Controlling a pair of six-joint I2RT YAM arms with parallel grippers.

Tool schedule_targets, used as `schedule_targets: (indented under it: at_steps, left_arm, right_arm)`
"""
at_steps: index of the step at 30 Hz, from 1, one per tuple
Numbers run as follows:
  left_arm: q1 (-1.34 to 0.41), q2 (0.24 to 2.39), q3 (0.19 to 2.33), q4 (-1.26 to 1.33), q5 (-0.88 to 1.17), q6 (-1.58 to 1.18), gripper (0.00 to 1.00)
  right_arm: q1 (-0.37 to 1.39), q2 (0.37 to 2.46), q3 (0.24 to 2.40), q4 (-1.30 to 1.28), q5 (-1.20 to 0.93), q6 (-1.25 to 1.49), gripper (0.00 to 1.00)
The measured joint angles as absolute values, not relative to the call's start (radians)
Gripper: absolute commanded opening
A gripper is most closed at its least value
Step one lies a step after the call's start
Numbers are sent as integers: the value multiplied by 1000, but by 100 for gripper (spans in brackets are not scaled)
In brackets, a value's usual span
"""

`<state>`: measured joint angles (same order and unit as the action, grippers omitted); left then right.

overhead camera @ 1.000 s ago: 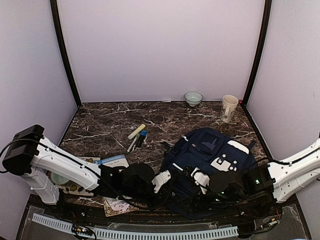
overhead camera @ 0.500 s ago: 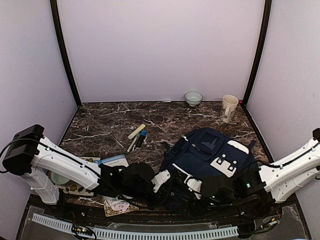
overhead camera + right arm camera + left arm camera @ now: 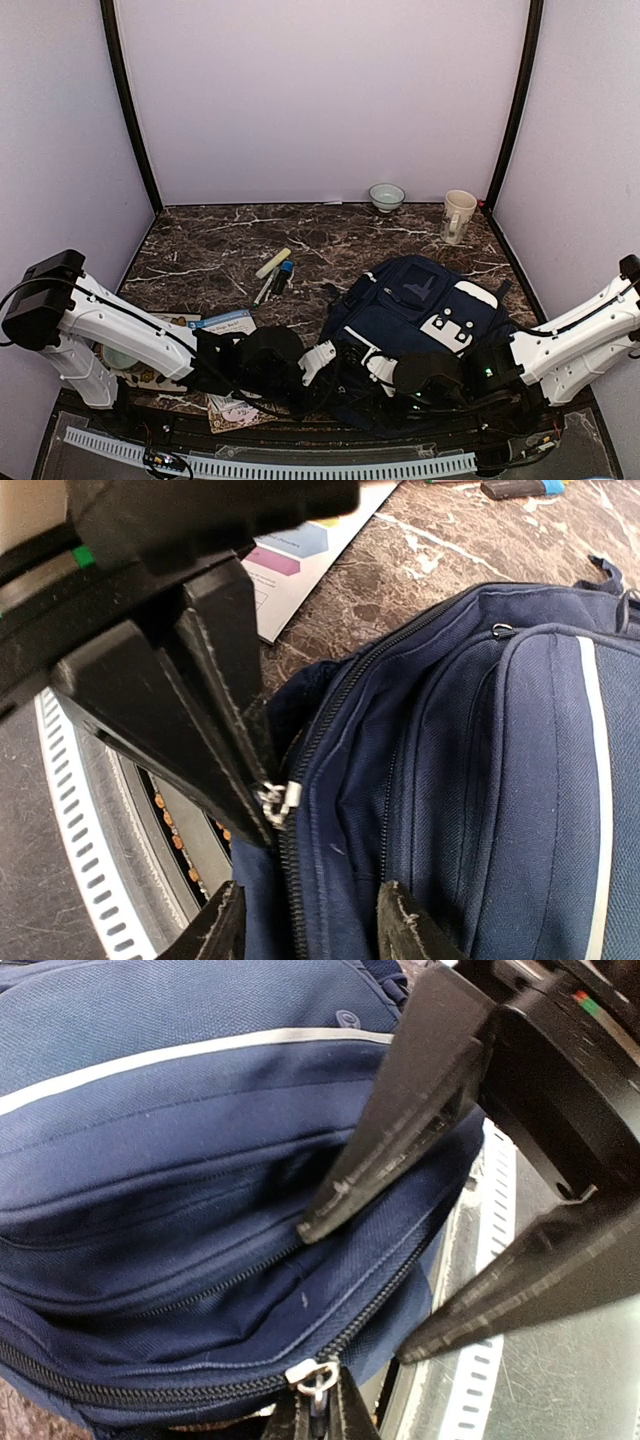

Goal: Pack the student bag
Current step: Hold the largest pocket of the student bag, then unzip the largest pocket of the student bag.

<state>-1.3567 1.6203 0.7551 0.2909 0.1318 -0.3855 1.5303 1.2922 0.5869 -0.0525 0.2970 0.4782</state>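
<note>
**Item:** large navy-blue fabric backpack point(image 3: 425, 300) with white stripes. It lies flat in the near right quarter of the dark marbled worktop point(image 3: 330, 240). Its long axis slants from the middle of the near edge toward the right edge, front pockets upward.

**Fitting:** small silver metal zip pull point(image 3: 314, 1376), at the backpack's near-left end, the end closest to the worktop's near edge.

**Left hand** point(image 3: 264, 810): closed, fingertips pinched on the zip pull.

**Right hand** point(image 3: 310, 932): jaws parted, set astride the backpack's seamed rim just beside the pull. One finger appears to rest on the fabric, but no firm pinch can be made out.

**Governing relation:** both hands meet at that one near-left end — the left hand reaching in from the left, the right hand from the right. The zip track runs from the pull along the rim toward the backpack's far end. Which stretch of track is already open cannot be told.

**Judgement:** the pull probably wants drawing along that track while the right hand steadies the rim — the left hand is the one placed for it.
</note>
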Motion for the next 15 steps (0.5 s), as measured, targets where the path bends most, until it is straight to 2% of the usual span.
schedule_targets:
  at_steps: [5,8,13,15]
  left_arm:
    - [-1356,1604,741,300,140,-391,0]
    - [-1355,1602,737,309,146,-392,0]
    - [-1354,1599,734,323,160,-396,0]
    - [-1354,1594,730,333,165,-396,0]
  right_arm:
    - [1531,1287,551,-11,304,471,38]
    - [1530,1286,534,12,314,471,30]
    - [1531,1287,523,28,318,465,10]
    - [1531,1287,518,40,313,459,8]
